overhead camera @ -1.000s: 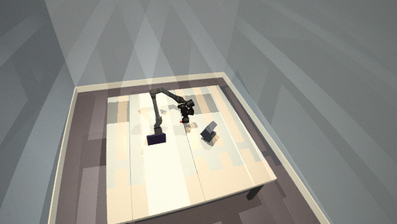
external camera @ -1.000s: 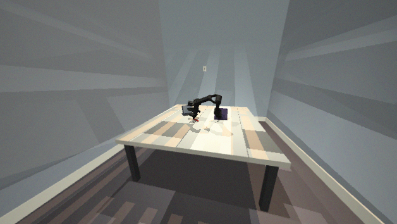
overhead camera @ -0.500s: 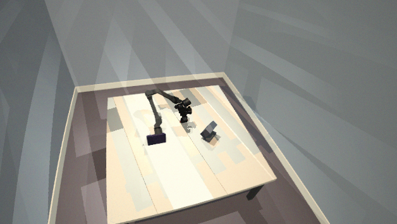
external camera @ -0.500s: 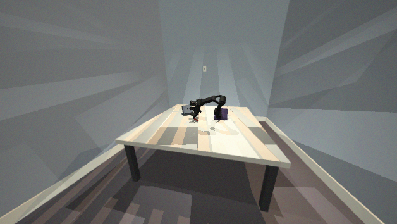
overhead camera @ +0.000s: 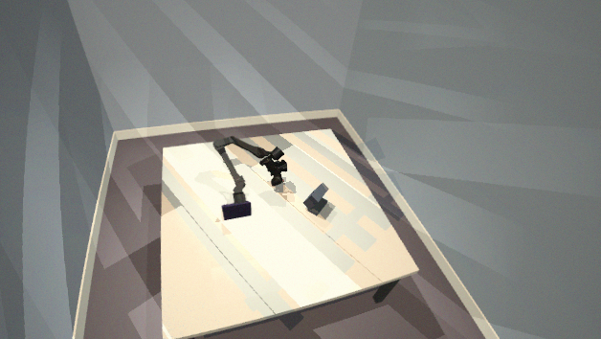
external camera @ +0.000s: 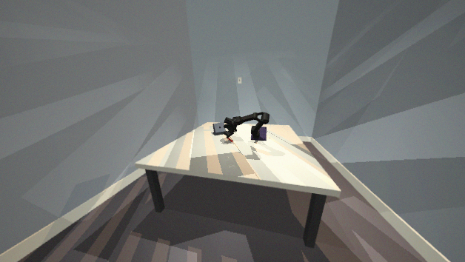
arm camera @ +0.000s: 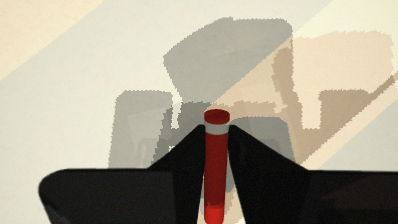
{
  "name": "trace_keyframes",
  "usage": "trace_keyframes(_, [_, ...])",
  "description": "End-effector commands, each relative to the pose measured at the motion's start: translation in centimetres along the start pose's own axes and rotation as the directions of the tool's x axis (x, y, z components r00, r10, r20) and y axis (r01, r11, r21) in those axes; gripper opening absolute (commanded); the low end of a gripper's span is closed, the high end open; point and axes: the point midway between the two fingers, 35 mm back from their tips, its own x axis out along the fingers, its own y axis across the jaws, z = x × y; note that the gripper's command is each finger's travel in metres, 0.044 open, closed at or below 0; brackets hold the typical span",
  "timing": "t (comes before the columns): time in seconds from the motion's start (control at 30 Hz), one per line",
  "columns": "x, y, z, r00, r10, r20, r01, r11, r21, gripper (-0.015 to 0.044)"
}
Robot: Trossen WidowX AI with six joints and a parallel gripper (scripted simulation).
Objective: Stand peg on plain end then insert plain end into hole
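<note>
The red peg (arm camera: 216, 170) (external camera: 230, 140) is between the fingertips of my gripper (arm camera: 216, 131) (external camera: 228, 136) (overhead camera: 277, 183), which is shut on it near the end with the white band (arm camera: 217, 129). The plain end is just in view at the bottom edge of the wrist view. In the exterior view the peg looks slanted, low over the table; whether its lower end touches the table cannot be told. The sloped panel (overhead camera: 316, 195) (external camera: 216, 130) stands a short way from the gripper, with a small dark hole (external camera: 220, 127) in its face.
The table (overhead camera: 230, 282) (external camera: 296, 174) carries the arm's dark purple base block (overhead camera: 236, 211) (external camera: 263, 134). Patchy shadows and light stripes cross the table top, and the gripper's shadow falls below it in the wrist view.
</note>
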Motion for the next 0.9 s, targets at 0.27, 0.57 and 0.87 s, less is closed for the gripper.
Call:
trace_keyframes(0.27, [-0.9, 0.0, -0.4, 0.993, 0.0, 0.118, 0.0, 1.0, 0.0, 0.005])
trace_keyframes(0.57, [-1.3, 0.0, -0.7, 0.981, 0.0, 0.196, 0.0, 1.0, 0.001, 0.005])
trace_keyframes(0.87, [-1.8, 0.1, -1.1, 0.962, 0.0, 0.271, 0.0, 1.0, 0.002, 0.005])
